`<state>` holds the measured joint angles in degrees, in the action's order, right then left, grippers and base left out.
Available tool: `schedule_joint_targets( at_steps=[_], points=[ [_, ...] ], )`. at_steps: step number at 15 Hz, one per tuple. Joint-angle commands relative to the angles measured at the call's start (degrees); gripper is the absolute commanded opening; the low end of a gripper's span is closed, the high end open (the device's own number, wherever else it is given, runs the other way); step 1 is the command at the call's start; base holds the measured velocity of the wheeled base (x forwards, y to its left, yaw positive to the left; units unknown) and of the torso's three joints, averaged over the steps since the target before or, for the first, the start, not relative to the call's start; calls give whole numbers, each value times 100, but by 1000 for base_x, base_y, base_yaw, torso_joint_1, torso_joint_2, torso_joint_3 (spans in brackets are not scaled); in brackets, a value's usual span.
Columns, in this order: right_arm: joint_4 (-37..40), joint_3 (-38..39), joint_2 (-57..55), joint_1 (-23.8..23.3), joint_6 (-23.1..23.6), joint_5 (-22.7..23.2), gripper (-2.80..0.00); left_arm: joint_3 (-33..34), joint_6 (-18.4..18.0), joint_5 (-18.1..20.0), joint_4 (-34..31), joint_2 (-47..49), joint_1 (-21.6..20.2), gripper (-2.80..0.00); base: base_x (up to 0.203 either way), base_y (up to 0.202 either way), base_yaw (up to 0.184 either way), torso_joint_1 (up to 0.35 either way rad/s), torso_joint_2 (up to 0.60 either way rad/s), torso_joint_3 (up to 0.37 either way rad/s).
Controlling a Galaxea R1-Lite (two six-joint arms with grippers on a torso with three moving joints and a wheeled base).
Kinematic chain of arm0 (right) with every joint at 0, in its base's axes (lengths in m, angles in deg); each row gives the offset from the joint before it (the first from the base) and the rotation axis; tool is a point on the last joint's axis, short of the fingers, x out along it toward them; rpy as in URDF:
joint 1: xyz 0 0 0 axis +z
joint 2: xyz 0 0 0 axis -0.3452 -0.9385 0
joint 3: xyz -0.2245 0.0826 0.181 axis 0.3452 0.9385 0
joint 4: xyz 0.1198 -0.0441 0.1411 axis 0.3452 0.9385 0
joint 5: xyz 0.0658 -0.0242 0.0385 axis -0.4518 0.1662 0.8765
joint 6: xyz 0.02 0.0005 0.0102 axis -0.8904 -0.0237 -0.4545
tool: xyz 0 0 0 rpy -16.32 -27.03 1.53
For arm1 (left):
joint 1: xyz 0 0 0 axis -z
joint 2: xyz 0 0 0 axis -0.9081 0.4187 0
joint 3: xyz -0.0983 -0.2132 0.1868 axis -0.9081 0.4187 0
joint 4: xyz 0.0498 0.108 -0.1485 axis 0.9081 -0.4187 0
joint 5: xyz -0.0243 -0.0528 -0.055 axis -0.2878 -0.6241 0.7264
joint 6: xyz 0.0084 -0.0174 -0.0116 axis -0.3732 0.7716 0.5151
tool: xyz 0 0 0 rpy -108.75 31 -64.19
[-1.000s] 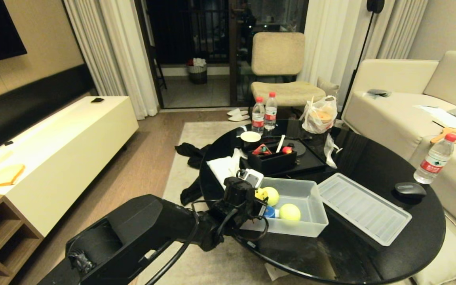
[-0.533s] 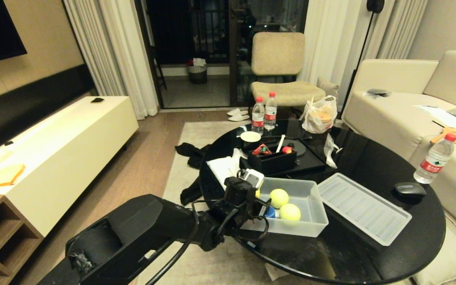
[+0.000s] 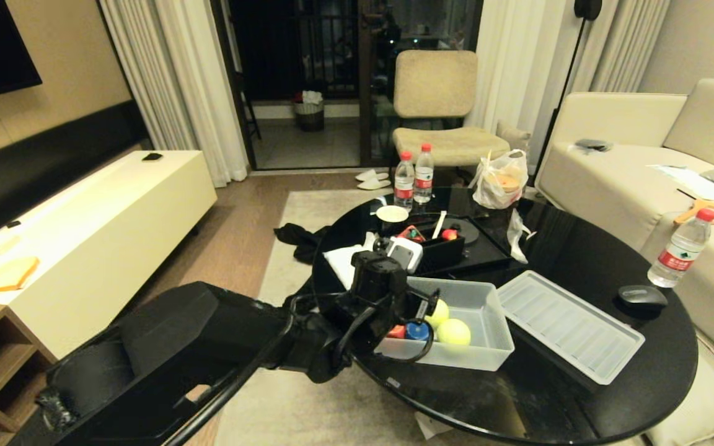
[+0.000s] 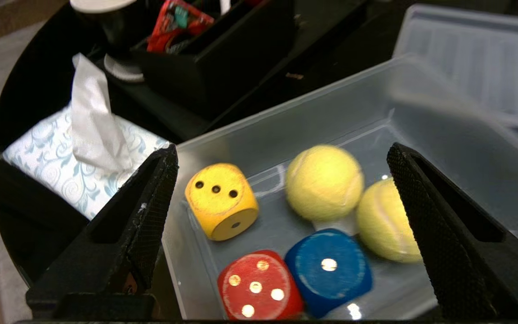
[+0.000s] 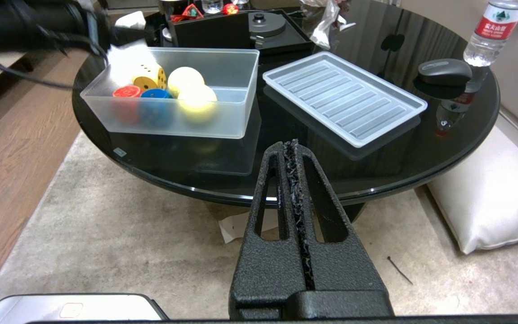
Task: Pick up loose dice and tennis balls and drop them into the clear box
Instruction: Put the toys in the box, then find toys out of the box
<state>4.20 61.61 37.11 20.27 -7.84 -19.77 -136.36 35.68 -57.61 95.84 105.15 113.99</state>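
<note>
Below your left pincer (image 4: 281,234), whose jaws stand wide apart with nothing between them, sits the clear box (image 4: 331,94) on the round black table (image 3: 580,254); its thin frosted walls look light and a little flexible, so I judge a bump at the rim would slide it on the glossy top. Its ribbed lid (image 3: 571,325) lies beyond the box, away from the pincer. Inside, under the open jaws, rest two tennis balls (image 4: 324,182), touching each other: fuzzy, springy and light, best taken across the middle, and likely to roll if nudged. Nearer the pincer lie three dice, yellow (image 4: 221,200), blue (image 4: 328,270) and red (image 4: 259,285); hard, smooth, probably wooden, so take them on opposite flat faces. Your right pincer (image 5: 294,155) hangs pressed shut beside the table edge, holding nothing.
</note>
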Motion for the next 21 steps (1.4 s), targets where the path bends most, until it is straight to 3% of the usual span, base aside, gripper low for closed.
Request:
schedule_joint_targets(
  at_steps=[1, 2, 6, 12, 21],
  points=[
    [-1, 0, -9, 1, 2, 0, -280, 309, -1, -11, 26, -691, 38, 0, 0, 0, 0, 0, 0, 0],
    [-1, 0, -1, 1, 2, 0, -280, 418, 4, -11, 26, -875, 38, -280, 0, 0, 0, 0, 0, 0],
    [-1, -2, -7, 1, 2, 0, -280, 1186, 16, -12, -42, -1907, -260, -280, 0, 0, 0, 0, 0, 0],
    [-1, 0, -9, 1, 2, 0, -280, 2960, 361, 120, -21, -3784, -1537, -280, 0, 0, 0, 0, 0, 0],
    [-1, -7, 0, 1, 6, 0, -280, 6004, 714, 1238, -19, -6602, -3548, -280, 0, 0, 0, 0, 0, 0]
  ],
)
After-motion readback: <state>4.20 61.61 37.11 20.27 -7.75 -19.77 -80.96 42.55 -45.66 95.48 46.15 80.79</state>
